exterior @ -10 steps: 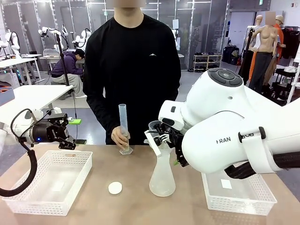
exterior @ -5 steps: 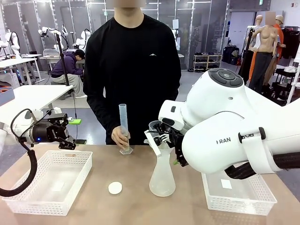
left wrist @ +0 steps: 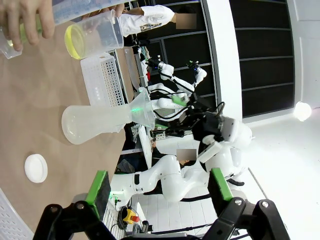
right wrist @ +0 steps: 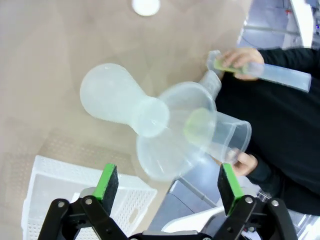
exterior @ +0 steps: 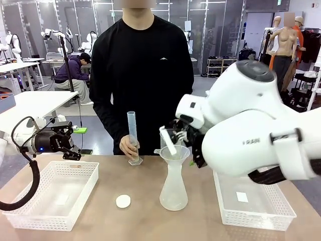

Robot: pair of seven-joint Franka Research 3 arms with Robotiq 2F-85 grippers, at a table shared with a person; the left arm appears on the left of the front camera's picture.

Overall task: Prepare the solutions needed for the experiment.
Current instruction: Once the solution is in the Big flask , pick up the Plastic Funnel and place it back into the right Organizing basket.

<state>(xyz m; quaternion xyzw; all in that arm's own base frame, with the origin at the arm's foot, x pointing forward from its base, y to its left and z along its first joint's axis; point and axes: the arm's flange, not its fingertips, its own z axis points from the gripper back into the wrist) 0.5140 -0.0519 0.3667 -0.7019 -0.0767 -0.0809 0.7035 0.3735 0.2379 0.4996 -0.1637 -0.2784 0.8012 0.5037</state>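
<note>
Both grippers open, empty: left gripper parked, right gripper just above the funnel on the flask. Solution sits in the person's beaker beside the funnel, some in the graduated cylinder. Our worry — right arm drift clips funnel or beaker, spill.

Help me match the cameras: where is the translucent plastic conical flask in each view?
Front view: the translucent plastic conical flask stands upright, lower centre.
Left wrist view: flask centre-left, appearing sideways.
Right wrist view: flask upper left.
Shared landmark: small white round disc nearby.
</note>
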